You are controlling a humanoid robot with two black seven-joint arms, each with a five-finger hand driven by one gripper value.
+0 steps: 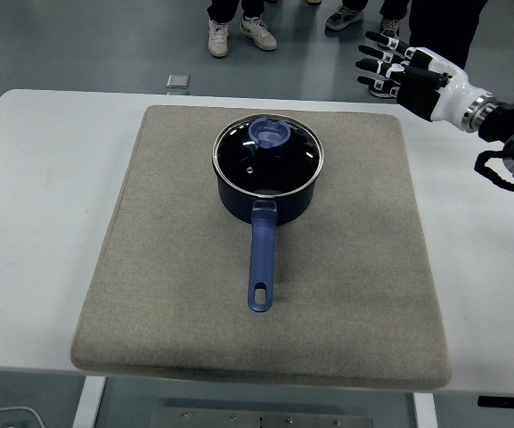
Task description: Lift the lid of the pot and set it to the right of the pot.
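A dark blue pot [267, 192] with a long blue handle [261, 260] pointing toward me sits on a grey mat [167, 267]. Its glass lid [268, 154] with a blue knob [271, 134] rests on the pot. My right hand [390, 64] hovers at the upper right, above the table's far edge, well to the right of and beyond the pot. Its fingers are spread and hold nothing. My left arm is out of view.
The white table [43, 196] extends past the mat on both sides. Several people's shoes [242, 34] stand on the floor beyond the far edge. A small grey square [178, 82] lies on the floor there.
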